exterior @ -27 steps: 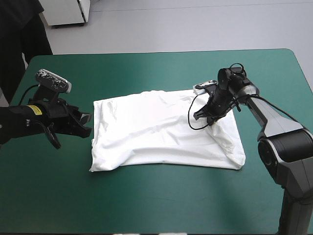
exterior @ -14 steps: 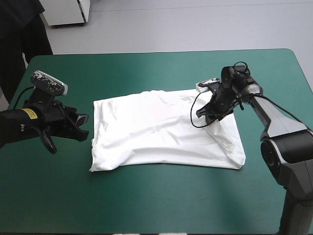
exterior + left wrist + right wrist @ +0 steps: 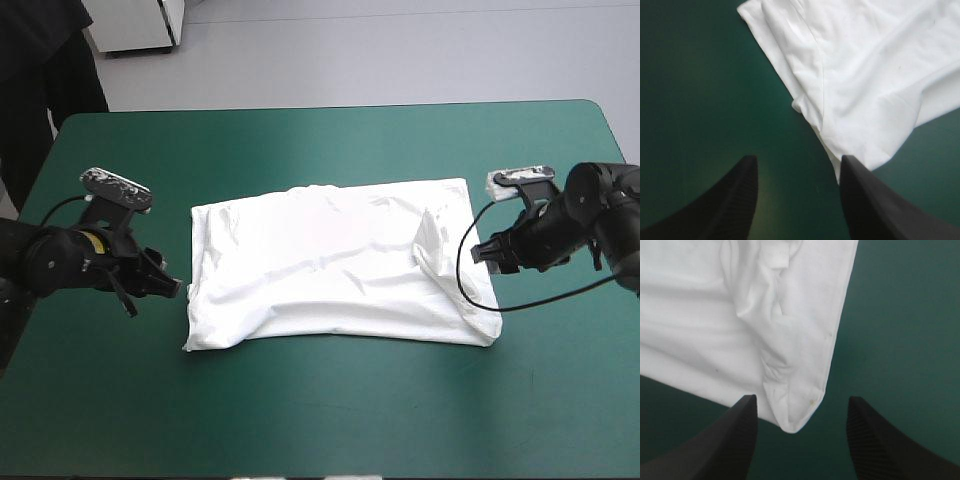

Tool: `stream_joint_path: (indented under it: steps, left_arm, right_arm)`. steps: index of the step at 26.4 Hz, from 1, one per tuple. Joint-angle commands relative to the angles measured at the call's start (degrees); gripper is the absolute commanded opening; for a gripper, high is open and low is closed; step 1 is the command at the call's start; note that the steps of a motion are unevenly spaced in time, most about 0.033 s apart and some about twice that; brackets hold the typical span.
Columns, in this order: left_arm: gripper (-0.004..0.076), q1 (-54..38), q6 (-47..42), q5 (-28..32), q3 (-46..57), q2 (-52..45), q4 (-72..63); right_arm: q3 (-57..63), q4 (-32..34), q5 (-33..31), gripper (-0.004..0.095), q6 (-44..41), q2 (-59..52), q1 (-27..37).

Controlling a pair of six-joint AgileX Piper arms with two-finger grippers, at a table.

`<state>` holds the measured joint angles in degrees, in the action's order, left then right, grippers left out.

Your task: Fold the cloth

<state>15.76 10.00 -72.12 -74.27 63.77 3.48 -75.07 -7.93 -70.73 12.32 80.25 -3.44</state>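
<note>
The teal-green counter (image 3: 320,150) fills my high view. The white T-shirt (image 3: 310,265) lies flat mid-frame, with one small peak of fabric (image 3: 431,235) standing up toward its right edge. My left tool (image 3: 168,287), centre-left, and right tool (image 3: 487,250), centre-right, both sit just off the shirt's sides, fingers apart and empty. I judge the cloth light, limp and apt to slide, so I'd pinch its corners through every layer. No container shows.

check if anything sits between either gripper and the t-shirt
Nothing visible does. Only bare teal-green cover lies between the left gripper and the T-shirt at its left edge, and between the right gripper and its right edge.
</note>
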Motion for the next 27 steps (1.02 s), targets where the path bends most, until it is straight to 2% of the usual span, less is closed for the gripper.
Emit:
stream_joint_path:
  steps: [1,3,5,8,16,27]
  left_arm:
    - [0.0380,0.3,-0.6,-1.6,0.5,4.0,-1.0]
    - [0.0384,0.1,-0.5,-1.6,1.3,7.5,-2.7]
    - [0.0445,0.1,-0.9,-1.6,1.9,9.1,-3.9]
    - [0.0496,0.1,-1.3,-1.7,3.4,9.3,-4.4]
    - [0.0497,0.1,-2.5,-0.7,11.4,12.9,-5.0]
    - [0.0497,0.1,-2.1,10.1,17.7,21.5,-9.1]
  right_arm:
    - [3.3,3.1,-0.8,0.0516,-0.7,-7.3,-1.7]
    - [5.0,5.9,-0.6,0.0516,-2.1,-10.4,-3.8]
    - [5.9,7.9,-0.7,0.0516,-4.2,-11.7,-6.1]
    - [6.4,7.9,-0.8,0.0516,-4.7,-11.9,-8.6]
    - [6.4,11.2,-0.8,0.0515,-7.3,-11.2,-13.1]
    - [6.4,12.7,-0.8,0.0515,-7.7,-11.2,-13.1]
